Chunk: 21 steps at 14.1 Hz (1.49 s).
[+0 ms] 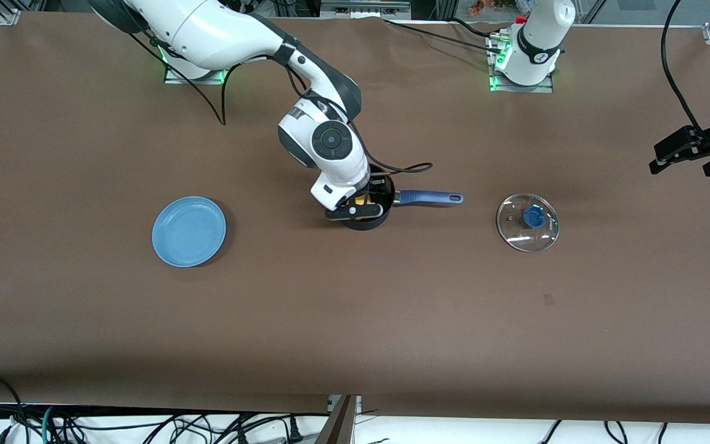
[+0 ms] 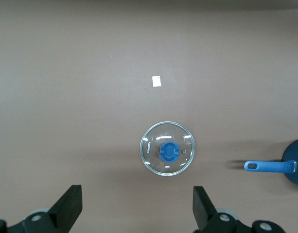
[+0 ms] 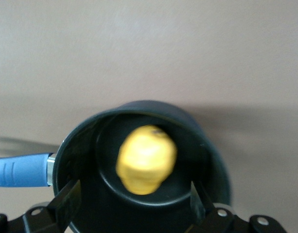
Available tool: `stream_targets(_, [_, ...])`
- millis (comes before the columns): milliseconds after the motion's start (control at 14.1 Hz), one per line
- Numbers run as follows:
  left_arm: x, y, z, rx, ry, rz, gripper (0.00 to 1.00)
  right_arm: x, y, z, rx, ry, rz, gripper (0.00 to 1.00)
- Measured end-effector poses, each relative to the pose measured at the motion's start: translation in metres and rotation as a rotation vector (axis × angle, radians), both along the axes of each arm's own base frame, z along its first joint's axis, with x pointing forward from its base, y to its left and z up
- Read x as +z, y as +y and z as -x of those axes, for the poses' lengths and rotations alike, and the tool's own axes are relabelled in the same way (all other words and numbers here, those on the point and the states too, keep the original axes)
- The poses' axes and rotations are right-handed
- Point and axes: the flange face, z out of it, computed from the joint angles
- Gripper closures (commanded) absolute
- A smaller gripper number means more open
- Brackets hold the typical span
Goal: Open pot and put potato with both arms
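Note:
The black pot [image 1: 368, 221] stands mid-table without its lid, its blue handle [image 1: 430, 197] pointing toward the left arm's end. The yellow potato [image 1: 362, 200] is inside the pot; the right wrist view shows it [image 3: 146, 159] blurred within the black walls [image 3: 214, 160]. My right gripper [image 1: 358, 208] is just over the pot, open, with its fingers wide apart over the rim and nothing held [image 3: 134, 204]. My left gripper [image 1: 685, 161] is open and empty, up in the air at the left arm's end of the table [image 2: 137, 208].
The glass lid [image 1: 527, 222] with a blue knob lies flat on the table past the handle's end, toward the left arm's end; it also shows in the left wrist view [image 2: 167, 148]. A light-blue plate [image 1: 188, 231] lies toward the right arm's end. A small white tag [image 2: 156, 81] lies on the table.

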Motion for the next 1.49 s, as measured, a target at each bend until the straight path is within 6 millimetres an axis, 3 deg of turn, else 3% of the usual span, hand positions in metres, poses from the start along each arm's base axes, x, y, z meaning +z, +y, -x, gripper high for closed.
stream_targets(283, [-0.001,-0.001,-0.002,-0.001,0.001,0.0,0.0,0.055,-0.022,-0.028,0.035,-0.039,0.056,0.0])
stream_targets(425, [-0.002,-0.001,-0.003,-0.002,0.002,0.0,0.0,0.083,-0.049,-0.043,0.084,-0.048,0.086,0.0])
stream_targets(708, [-0.003,-0.001,-0.004,-0.002,0.004,0.0,0.0,0.147,-0.15,-0.086,0.148,-0.044,0.142,0.0])
stream_targets(920, [-0.006,-0.001,-0.005,-0.002,0.009,0.0,0.0,0.197,-0.226,-0.105,0.126,-0.067,0.176,0.0])
stream_targets(1274, [-0.012,-0.002,-0.003,0.002,0.05,0.003,0.0,0.27,-0.338,-0.109,0.119,-0.094,0.267,0.0])
stream_targets(1487, [-0.015,-0.001,0.001,0.01,0.086,0.005,0.0,0.304,-0.392,-0.096,0.072,-0.063,0.303,0.0])
